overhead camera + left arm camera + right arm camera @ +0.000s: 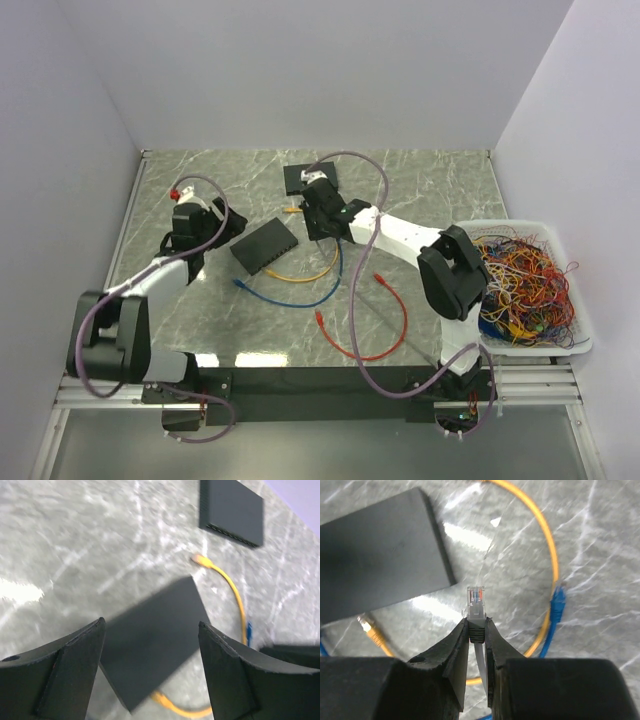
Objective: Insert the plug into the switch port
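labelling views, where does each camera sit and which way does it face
top external: above and behind, looking down at the table; left arm and right arm show
left wrist: down past open left gripper at the switch
right wrist: down past right gripper pinching the plug
both wrist views share switch and yellow cable

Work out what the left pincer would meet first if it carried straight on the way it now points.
Probably the black switch box, lying on the table between the left pincer's open fingers; depth is unclear.

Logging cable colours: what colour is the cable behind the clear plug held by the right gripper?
Light grey cable, clearest in right wrist view.
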Action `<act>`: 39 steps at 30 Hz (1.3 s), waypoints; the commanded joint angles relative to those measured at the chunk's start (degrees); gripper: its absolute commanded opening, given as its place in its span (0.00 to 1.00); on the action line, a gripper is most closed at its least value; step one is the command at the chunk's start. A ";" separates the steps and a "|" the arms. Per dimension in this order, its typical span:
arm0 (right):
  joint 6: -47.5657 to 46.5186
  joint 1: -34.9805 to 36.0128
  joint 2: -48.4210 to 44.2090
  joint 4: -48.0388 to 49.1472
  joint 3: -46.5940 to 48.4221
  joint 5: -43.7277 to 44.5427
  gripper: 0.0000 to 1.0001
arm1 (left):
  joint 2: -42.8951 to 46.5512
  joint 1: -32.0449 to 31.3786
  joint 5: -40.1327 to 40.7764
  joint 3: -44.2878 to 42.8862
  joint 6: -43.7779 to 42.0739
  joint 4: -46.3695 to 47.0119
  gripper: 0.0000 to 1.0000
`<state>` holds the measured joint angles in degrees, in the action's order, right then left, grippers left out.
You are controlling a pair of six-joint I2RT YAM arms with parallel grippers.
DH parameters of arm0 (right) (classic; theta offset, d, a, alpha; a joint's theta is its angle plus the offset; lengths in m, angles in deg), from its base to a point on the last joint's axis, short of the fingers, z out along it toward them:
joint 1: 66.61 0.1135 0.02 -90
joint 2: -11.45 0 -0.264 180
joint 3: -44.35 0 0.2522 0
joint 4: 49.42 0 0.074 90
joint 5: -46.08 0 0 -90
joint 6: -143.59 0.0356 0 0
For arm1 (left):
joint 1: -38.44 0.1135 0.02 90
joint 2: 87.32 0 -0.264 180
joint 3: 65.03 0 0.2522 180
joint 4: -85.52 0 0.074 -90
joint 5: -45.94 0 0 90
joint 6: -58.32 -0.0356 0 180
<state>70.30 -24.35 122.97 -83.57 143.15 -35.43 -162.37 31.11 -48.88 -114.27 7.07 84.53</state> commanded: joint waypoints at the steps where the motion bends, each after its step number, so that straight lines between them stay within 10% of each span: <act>1: 0.52 0.89 -3.50 2.10 -3.37 -3.46 0.00 | -5.19 2.58 -6.16 -3.71 -2.70 5.84 0.80; 39: -0.10 4.59 12.49 -5.98 8.48 -9.20 0.00 | -25.68 1.80 -19.26 -8.90 -1.65 20.45 0.76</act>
<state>70.23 -20.24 134.49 -87.20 148.68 -45.44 -187.59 33.32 -65.25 -121.29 5.43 101.19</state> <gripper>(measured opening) 0.219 0.766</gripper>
